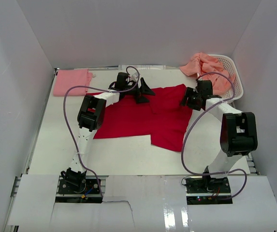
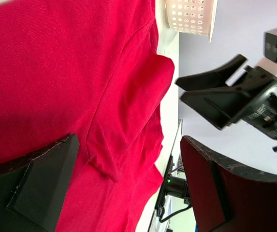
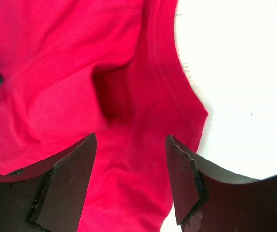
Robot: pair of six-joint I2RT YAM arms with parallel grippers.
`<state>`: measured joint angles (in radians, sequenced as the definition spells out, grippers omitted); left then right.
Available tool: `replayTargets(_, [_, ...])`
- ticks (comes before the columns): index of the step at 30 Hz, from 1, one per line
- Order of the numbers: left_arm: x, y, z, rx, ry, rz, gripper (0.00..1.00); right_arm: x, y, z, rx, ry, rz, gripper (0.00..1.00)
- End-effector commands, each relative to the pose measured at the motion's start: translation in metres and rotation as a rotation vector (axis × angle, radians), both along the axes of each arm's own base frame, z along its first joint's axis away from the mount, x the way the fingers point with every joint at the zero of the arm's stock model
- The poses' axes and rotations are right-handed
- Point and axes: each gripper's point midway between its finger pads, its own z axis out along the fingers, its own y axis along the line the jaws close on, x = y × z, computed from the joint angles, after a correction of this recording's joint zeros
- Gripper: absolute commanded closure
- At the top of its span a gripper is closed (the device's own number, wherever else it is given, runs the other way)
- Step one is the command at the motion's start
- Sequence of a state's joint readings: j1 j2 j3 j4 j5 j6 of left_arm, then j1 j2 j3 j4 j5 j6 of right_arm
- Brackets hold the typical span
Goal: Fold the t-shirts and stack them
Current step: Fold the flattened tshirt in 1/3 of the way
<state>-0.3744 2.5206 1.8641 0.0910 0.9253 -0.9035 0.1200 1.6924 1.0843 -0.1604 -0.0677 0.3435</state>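
So the red t-shirt (image 1: 143,118) lies across the middle of the surface (image 1: 119,154), mostly flat, with a rumpled sleeve and a doubled-over flap on its right side. My guess is the folding is partway done. Neither gripper has cloth. The left gripper (image 1: 145,93) hovers over the shirt's far edge, jaws wide apart. The right gripper (image 1: 186,100) hangs above the far right sleeve, jaws apart too, nothing between them. Next move probably calls for pinching an edge cleanly without bunching it. The pink t-shirt (image 1: 72,82) sits folded at the far left corner, and the salmon-orange t-shirts (image 1: 208,67) spill from the basket (image 1: 235,82) at the far right.
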Motion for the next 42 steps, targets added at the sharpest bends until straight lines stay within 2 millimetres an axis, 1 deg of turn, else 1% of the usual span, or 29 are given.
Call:
replayTargets(1, [0.002, 0.006, 0.033, -0.010, -0.052, 0.010, 0.02, 0.019, 0.013, 0.003, 0.038, -0.053, 0.096, 0.34])
replayTargets(2, [0.001, 0.006, 0.033, -0.009, -0.050, 0.010, 0.02, 0.022, 0.016, 0.002, 0.050, -0.062, 0.121, 0.34])
replayTargets(5, [0.001, 0.006, 0.033, -0.010, -0.052, 0.008, 0.02, 0.030, 0.023, -0.011, 0.089, -0.065, 0.173, 0.33])
replayTargets(7, [0.001, 0.006, 0.033, -0.009, -0.053, 0.007, 0.02, 0.033, 0.022, -0.014, 0.116, -0.075, 0.194, 0.33])
replayTargets(9, [0.001, 0.006, 0.032, -0.009, -0.053, 0.006, 0.02, 0.038, 0.022, -0.012, 0.151, -0.114, 0.214, 0.32])
replayTargets(11, [0.001, 0.006, 0.031, -0.009, -0.050, 0.006, 0.02, 0.036, 0.023, -0.012, 0.176, -0.128, 0.232, 0.30])
replayTargets(12, [0.001, 0.006, 0.030, -0.008, -0.049, 0.006, 0.02, 0.038, 0.022, -0.009, 0.180, -0.150, 0.237, 0.30])
replayTargets(20, [0.000, 0.006, 0.030, -0.010, -0.048, 0.003, 0.02, 0.037, 0.022, -0.007, 0.184, -0.165, 0.256, 0.29])
replayTargets(28, [0.000, 0.006, 0.030, -0.009, -0.045, 0.003, 0.02, 0.035, 0.033, -0.004, 0.251, -0.159, 0.296, 0.29])
replayTargets(32, [0.000, 0.007, 0.027, -0.007, -0.044, 0.004, 0.02, 0.035, 0.037, -0.010, 0.268, -0.149, 0.316, 0.29])
replayTargets(34, [0.000, 0.006, 0.028, -0.008, -0.044, 0.003, 0.02, 0.033, 0.042, -0.011, 0.290, -0.142, 0.338, 0.30])
replayTargets(36, [0.000, 0.006, 0.028, -0.008, -0.044, 0.003, 0.02, 0.034, 0.046, -0.019, 0.316, -0.122, 0.358, 0.30])
replayTargets(37, [0.001, 0.007, 0.029, -0.009, -0.045, 0.005, 0.02, 0.032, 0.049, -0.026, 0.336, -0.101, 0.370, 0.30])
replayTargets(42, [0.000, 0.007, 0.029, -0.008, -0.045, 0.004, 0.02, 0.030, 0.059, -0.034, 0.401, -0.080, 0.420, 0.31])
